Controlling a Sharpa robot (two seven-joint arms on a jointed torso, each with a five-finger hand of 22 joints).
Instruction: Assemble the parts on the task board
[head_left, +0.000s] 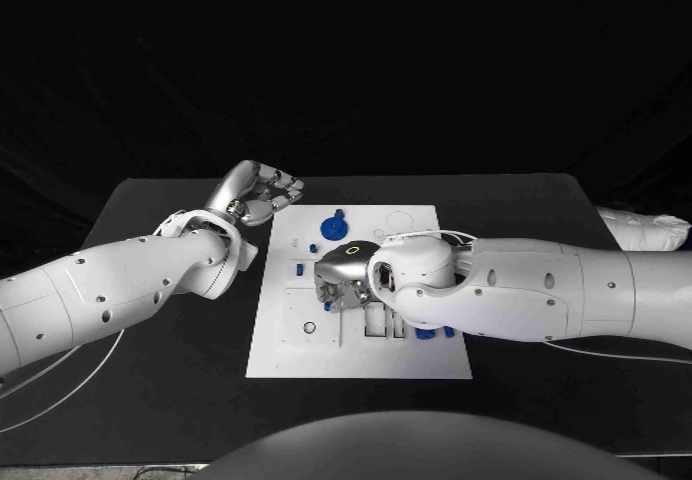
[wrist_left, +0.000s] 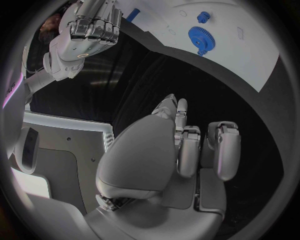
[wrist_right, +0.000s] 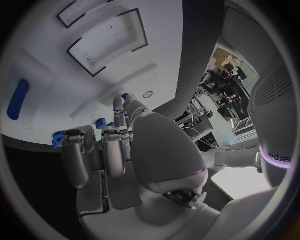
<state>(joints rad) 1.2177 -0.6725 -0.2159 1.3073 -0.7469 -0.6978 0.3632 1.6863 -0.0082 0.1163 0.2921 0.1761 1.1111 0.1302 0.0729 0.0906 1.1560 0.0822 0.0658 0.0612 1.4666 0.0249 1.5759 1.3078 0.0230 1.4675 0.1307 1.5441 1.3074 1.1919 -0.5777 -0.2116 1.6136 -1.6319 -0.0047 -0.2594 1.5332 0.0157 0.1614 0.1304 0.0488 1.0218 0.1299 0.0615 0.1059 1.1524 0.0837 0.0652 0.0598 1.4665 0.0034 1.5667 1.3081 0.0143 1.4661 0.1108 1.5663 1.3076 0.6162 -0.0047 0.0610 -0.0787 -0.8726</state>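
Head view: we see the right hand (head_left: 343, 272) low over the middle of the white task board (head_left: 418, 355), fingers curled down among the small blue parts (head_left: 299, 270); whether it pinches one we cannot tell. The left hand (head_left: 260, 195) hangs off the board's far left corner, fingers curled in on nothing. The toothed blue gear (head_left: 335, 226) lies on the smooth plate between them, nearer the left hand, we judge.

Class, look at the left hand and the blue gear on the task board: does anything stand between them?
Nothing visible does. The left hand, fingers curled in with nothing in them, hovers off the task board's far left corner; only bare black table and white board lie between it and the blue gear.
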